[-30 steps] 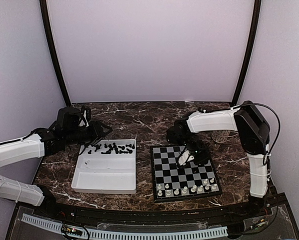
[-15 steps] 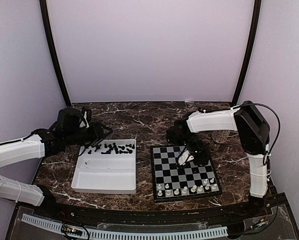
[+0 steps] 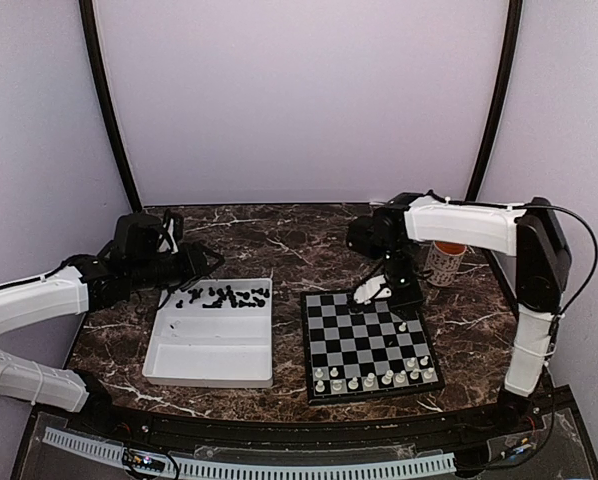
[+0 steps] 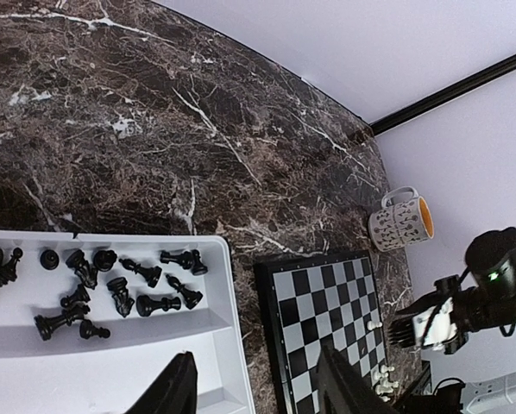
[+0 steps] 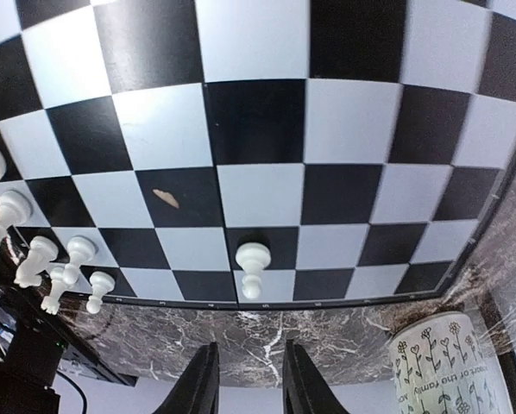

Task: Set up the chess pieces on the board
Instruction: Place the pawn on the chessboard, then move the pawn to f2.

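One white pawn (image 5: 253,267) upright on board (image 5: 258,121); flower-print mug (image 5: 437,362) beside.

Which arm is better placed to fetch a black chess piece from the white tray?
Probably left. Its fingers hang open near the white plastic tray of black chess pieces; the right arm's fingers are at the square checkerboard, farther off.

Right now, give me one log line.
left gripper: open, near tray | right gripper: open, near board edge | white pawn: upright, free

One chessboard (image 3: 367,345), one white plastic tray (image 3: 209,362), one patterned mug (image 4: 400,221), roughly a dozen white chess pieces (image 3: 369,380) and at least thirteen black chess pieces (image 4: 154,304).
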You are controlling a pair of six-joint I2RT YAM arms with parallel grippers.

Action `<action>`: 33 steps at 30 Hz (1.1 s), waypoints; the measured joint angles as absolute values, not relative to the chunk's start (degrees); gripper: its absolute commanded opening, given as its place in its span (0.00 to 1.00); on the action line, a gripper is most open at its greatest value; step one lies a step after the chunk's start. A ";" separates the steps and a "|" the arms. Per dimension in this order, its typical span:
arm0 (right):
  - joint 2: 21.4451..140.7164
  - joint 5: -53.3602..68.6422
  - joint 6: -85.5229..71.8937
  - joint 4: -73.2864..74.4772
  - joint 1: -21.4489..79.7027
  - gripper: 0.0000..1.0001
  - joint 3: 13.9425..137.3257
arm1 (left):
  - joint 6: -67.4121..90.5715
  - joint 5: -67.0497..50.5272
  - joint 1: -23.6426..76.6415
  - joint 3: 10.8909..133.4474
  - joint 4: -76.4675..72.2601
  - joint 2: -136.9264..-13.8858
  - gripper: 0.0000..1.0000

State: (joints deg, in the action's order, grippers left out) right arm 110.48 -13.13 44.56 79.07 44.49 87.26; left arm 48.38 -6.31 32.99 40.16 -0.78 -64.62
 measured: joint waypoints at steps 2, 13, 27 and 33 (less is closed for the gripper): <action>106.54 -9.26 45.08 77.43 42.22 0.27 87.07 | 46.87 -5.69 32.99 41.21 0.23 -64.64 0.50; 91.66 9.98 40.12 56.55 32.29 0.35 70.46 | 37.82 -1.76 32.99 48.90 6.20 -66.02 0.50; 90.98 10.87 32.29 44.75 32.23 0.27 60.53 | 36.18 0.14 32.99 49.17 8.78 -66.02 0.50; 92.42 9.87 32.25 44.91 32.23 0.24 60.49 | 36.18 0.14 32.99 49.15 8.78 -66.02 0.50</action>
State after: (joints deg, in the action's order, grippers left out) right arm 92.42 9.87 32.25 44.91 32.23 60.49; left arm 36.18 0.14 32.99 49.15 8.78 -66.02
